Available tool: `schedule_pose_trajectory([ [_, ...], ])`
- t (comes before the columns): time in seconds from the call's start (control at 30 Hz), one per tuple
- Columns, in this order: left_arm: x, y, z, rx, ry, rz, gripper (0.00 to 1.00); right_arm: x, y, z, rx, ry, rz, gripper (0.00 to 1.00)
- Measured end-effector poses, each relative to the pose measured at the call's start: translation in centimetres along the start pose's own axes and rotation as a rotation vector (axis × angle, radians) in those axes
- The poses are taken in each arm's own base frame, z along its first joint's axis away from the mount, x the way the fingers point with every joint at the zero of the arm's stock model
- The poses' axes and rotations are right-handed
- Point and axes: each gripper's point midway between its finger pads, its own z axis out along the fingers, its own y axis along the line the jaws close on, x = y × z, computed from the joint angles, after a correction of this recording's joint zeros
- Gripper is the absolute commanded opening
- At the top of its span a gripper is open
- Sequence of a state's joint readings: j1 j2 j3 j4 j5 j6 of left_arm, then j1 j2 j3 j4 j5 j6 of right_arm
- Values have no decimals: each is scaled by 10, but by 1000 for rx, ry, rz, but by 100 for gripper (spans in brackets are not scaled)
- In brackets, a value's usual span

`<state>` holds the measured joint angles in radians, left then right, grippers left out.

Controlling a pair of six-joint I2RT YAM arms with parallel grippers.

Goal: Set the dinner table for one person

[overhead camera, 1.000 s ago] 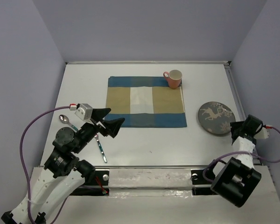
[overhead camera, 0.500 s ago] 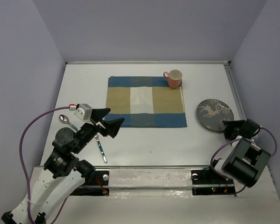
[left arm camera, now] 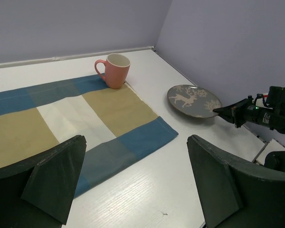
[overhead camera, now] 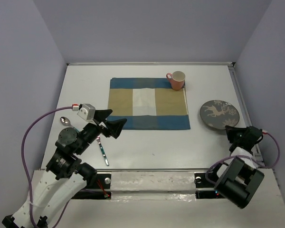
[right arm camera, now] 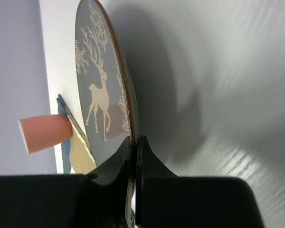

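mat (overhead camera: 148,103): woven cloth | plate (overhead camera: 219,114): glossy glaze | dinner table (overhead camera: 142,145): matt, faint grain

The cloth mat (overhead camera: 148,103) is a patchwork of blue, tan and white blocks on the plain white dinner table (overhead camera: 147,147). At the mat's far right corner, the mug (overhead camera: 176,80) is salmon pink. Right of the mat, the plate (overhead camera: 219,114) is grey with cream deer and snowflakes. Left of the mat, the spoon (overhead camera: 103,153) handle looks teal.

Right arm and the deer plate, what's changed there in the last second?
The right end effector moved sideways and closed on the near rim of the deer plate, which seems to have shifted slightly toward the far side. The left end effector stayed open, almost in place. The spoon, mug and mat did not move.
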<state>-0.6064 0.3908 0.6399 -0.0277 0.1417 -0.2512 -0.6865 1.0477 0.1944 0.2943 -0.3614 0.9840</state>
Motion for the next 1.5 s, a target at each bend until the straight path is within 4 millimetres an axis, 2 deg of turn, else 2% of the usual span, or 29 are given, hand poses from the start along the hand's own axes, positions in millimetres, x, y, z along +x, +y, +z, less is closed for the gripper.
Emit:
schedule_pose_trajectory([
  [0.1, 2, 3, 2, -13, 8, 0, 99, -2, 14, -12, -39, -20, -21, 0],
  [0.23, 3, 8, 4, -28, 14, 0, 99, -4, 56, -31, -140, -34, -85, 0],
  [0.4, 5, 14, 6, -50, 20, 0, 99, 2, 137, -59, -340, 0, -180, 0],
  [0.43, 5, 15, 6, -56, 21, 0, 99, 10, 157, -66, -391, 28, -204, 0],
  [0.5, 5, 18, 7, -65, 22, 0, 99, 33, 184, -73, -462, 93, -246, 0],
  [0.53, 5, 19, 7, -70, 22, 0, 99, 55, 198, -78, -502, 158, -275, 0],
  [0.63, 5, 24, 8, -89, 21, 1, 99, 120, 220, -89, -577, 331, -349, 0],
  [0.7, 4, 27, 8, -105, 17, 2, 99, 171, 222, -94, -596, 465, -402, 0],
  [0.8, 4, 31, 8, -123, 15, 2, 99, 233, 211, -91, -567, 614, -474, 0],
  [0.87, 4, 33, 8, -129, 15, 2, 99, 260, 203, -82, -531, 665, -503, 0],
  [0.93, 4, 34, 8, -132, 16, 2, 99, 280, 196, -65, -486, 679, -525, 0],
  [1.2, 5, 37, 10, -144, 22, 1, 99, 325, 191, -14, -416, 653, -526, 0],
  [1.33, 7, 38, 11, -146, 27, 0, 99, 348, 188, -2, -411, 676, -518, 0],
  [1.5, 7, 38, 11, -147, 30, 0, 99, 364, 176, 6, -392, 701, -503, 0],
])
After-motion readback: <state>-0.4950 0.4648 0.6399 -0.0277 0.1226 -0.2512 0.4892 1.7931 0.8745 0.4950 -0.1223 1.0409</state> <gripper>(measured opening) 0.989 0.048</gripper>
